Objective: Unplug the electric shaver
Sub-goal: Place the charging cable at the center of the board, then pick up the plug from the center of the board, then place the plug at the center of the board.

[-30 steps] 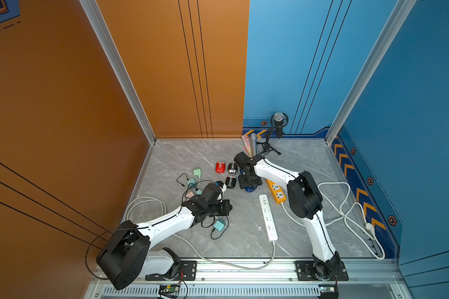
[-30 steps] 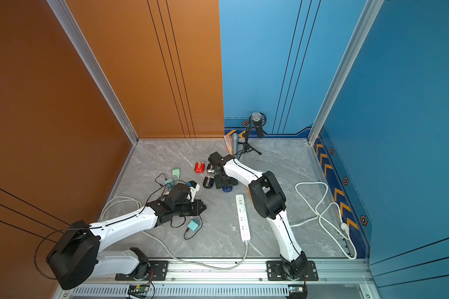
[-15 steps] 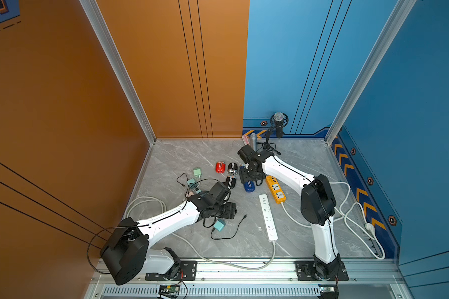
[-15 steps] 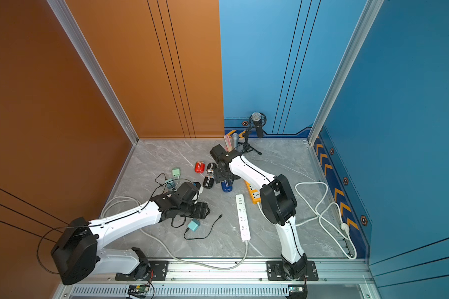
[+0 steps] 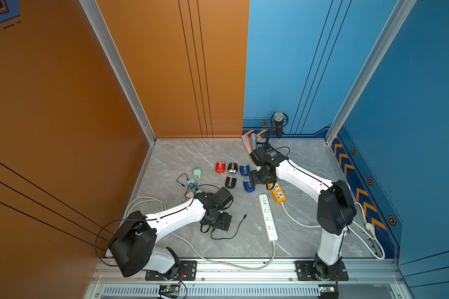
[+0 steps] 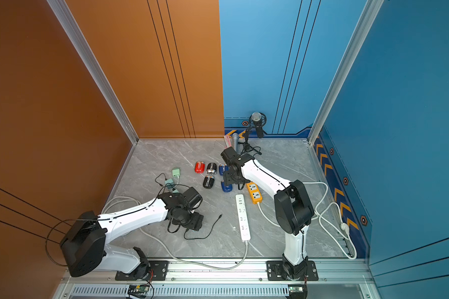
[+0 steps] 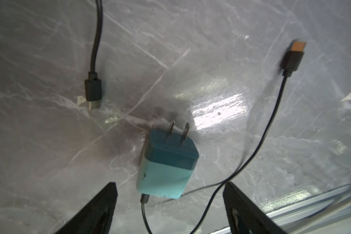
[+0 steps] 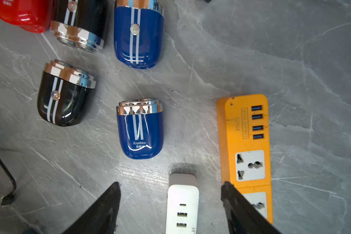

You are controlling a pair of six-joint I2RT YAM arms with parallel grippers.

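Grasp step, seemingly: near left, left fingers stand wide over the teal charger, a cable end lying free on the desk. Farther right, right fingers gape empty above the nearer blue shaver, no cable attached. Next: close the left fingers on the charger.

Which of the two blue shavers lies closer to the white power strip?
The blue shaver marked Royalstar; the other blue shaver lies beyond it, in line with the red shaver.
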